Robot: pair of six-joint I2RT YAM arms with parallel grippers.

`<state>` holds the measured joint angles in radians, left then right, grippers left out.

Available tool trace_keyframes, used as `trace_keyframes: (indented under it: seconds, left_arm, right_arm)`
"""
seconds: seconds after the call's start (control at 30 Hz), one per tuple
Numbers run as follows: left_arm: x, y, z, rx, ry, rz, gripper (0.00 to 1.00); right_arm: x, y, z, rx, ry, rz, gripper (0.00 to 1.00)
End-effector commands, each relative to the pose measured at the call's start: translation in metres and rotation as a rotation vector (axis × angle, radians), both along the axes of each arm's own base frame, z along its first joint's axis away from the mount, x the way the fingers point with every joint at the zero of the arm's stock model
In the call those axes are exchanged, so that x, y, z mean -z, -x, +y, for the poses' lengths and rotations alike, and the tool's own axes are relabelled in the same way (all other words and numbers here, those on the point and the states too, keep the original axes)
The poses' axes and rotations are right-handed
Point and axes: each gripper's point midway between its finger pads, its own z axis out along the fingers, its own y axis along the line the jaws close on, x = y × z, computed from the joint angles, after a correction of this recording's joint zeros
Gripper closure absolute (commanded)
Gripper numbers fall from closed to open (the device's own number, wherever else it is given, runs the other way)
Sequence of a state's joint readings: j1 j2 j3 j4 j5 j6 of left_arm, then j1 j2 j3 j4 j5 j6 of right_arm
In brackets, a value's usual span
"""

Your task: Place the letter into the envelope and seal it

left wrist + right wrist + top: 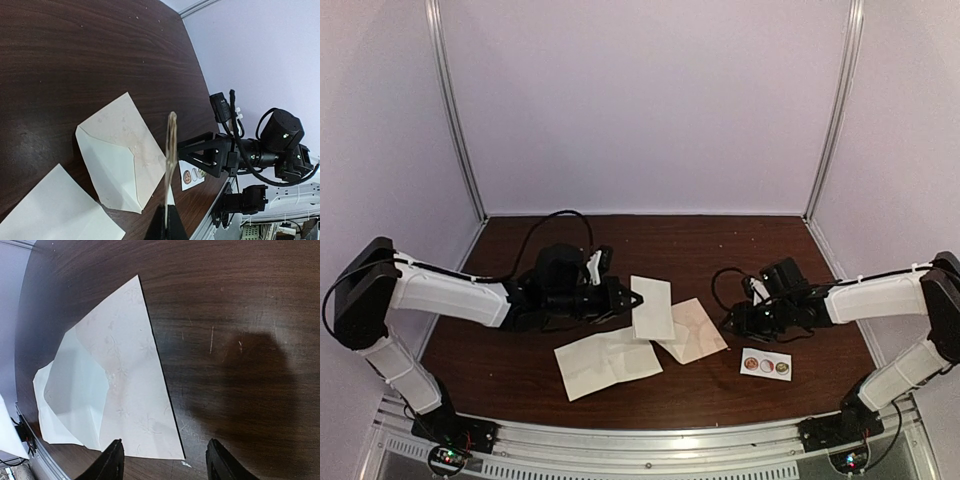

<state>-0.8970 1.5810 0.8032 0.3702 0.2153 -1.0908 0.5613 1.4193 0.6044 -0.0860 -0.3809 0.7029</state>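
Right of the left tool [636, 298], which clamps the folded white paper letter [653, 308], lies the small tan-cream paper envelope [698, 331]; the right tool [729, 323], parted, sits nearer it.
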Motion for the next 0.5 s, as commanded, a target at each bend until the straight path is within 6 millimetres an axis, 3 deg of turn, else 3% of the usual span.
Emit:
trace_keyframes:
  seconds: [0.0,0.47]
  left_arm:
    - [-0.02,-0.011,-0.02,-0.027,0.103,-0.006,1.0]
    - [0.034,-0.014,-0.015,-0.062,-0.011,0.072,1.0]
  right_arm:
    - [0.0,0.004,0.008,-0.032,-0.055,-0.014,0.43]
    - [0.016,0.019,0.024,-0.092,-0.09,0.039,0.45]
